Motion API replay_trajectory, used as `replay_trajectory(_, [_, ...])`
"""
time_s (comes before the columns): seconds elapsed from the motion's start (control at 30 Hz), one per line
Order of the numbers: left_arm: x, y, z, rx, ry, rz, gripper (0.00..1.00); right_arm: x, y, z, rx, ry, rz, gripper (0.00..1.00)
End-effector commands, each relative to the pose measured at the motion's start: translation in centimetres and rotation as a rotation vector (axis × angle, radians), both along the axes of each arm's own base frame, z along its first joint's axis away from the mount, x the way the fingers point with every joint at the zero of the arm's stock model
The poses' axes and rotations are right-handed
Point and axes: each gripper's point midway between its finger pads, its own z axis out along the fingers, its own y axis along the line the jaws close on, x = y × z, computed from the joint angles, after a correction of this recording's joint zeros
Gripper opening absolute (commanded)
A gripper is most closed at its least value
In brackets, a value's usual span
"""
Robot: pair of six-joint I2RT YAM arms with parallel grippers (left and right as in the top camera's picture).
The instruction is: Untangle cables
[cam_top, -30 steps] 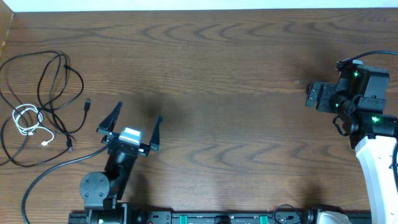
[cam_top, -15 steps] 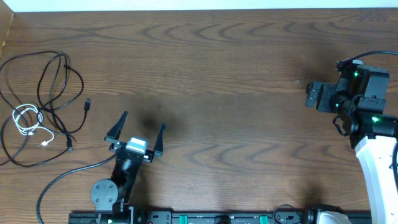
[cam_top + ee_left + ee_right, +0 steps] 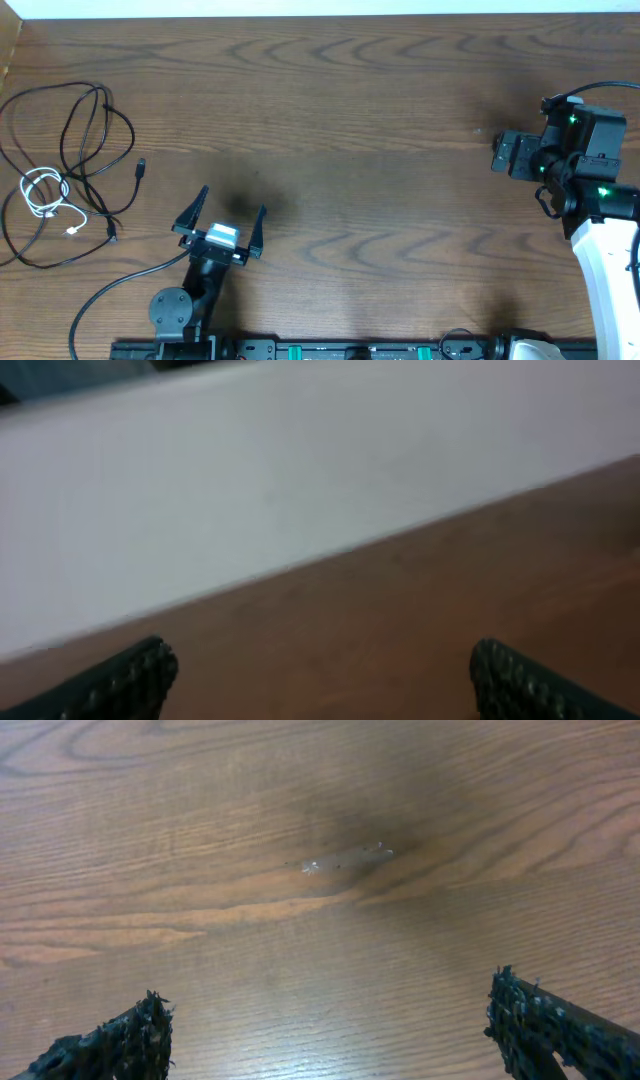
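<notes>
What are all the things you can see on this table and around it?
black cord: one, black, lying in loose loops at the table's left edge
white cord: one, white, a small coil among the black cord's loops
table: one, dark brown wood, fills most of the overhead view
wall: one, white, along the table's far edge
rail: one, black, along the table's near edge
left gripper: one, black, open and empty, near the front, to the right of the cords
right gripper: one, black, open and empty, over bare wood at the table's right side
</notes>
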Motion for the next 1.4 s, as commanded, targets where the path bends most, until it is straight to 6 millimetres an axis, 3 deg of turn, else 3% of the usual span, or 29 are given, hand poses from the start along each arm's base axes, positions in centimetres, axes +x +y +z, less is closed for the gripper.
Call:
replay_trajectory(0.0, [0.3, 1.4, -0.6, -0.057, 0.036, 0.080, 0.95, 0.1, -0.1, 0.9, -0.016, -0.021, 0.004, 0.99])
replay_trajectory(0.23, [0.6, 3.4, -3.0, -0.150, 0.150, 0.201, 0.95, 0.1, -0.1, 0.9, -0.017, -0.020, 0.004, 0.99])
replay_trajectory(0.4, [0.5, 4.9, -5.9, -0.173, 0.266, 0.295, 0.95, 0.1, -0.1, 0.9, -0.017, -0.021, 0.004, 0.99])
replay_trajectory(1.37, [0.5, 5.2, -5.8, -0.172, 0.264, 0.311, 0.95, 0.1, -0.1, 0.9, -0.017, -0.021, 0.004, 0.99])
